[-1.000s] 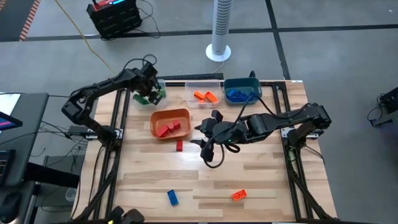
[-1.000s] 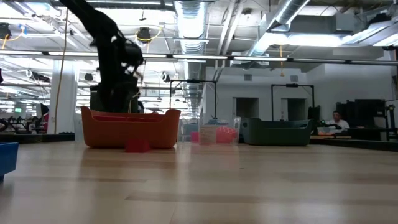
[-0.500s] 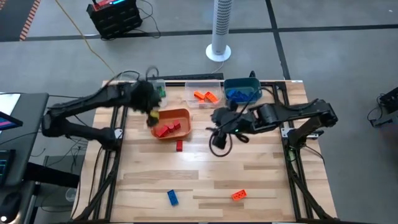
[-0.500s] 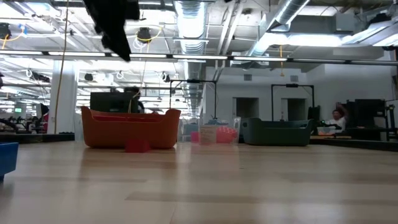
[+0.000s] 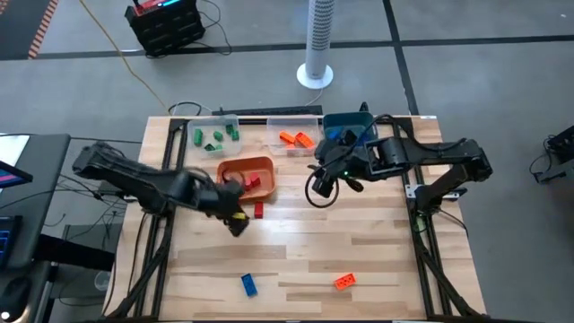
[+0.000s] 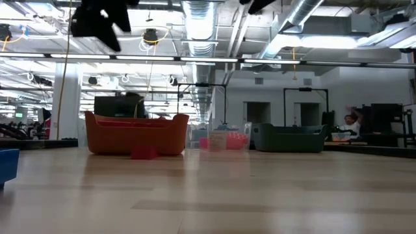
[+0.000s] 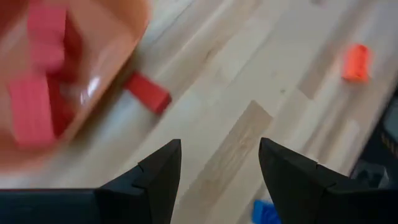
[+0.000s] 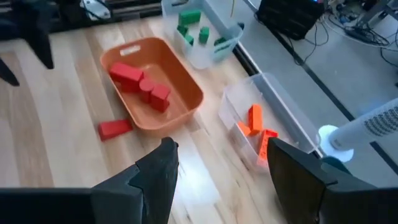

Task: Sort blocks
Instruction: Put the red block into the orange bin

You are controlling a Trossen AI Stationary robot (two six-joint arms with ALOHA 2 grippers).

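My left gripper (image 5: 237, 224) hangs open above the table just near of the orange bin (image 5: 265, 163), which holds red blocks (image 5: 252, 182). Between its fingers (image 7: 219, 180) is only bare wood. One red block (image 5: 258, 210) (image 7: 148, 93) lies flat on the table beside the bin, just right of the gripper. A blue block (image 5: 248, 284) and an orange block (image 5: 343, 281) lie near the front edge. My right gripper (image 5: 316, 190) (image 8: 217, 180) hangs open and empty right of the orange bin.
Along the far edge stand a clear bin with green blocks (image 5: 215, 136), a clear bin with orange blocks (image 5: 296, 137) and a teal bin with blue blocks (image 5: 345, 133). Bare wood lies between the bins and the two near blocks.
My left gripper has swung from the green-block bin at the far left toward the near edge, past the orange bin, and has turned about its wrist. My right gripper has drawn back toward the far right, away from the lying red block.
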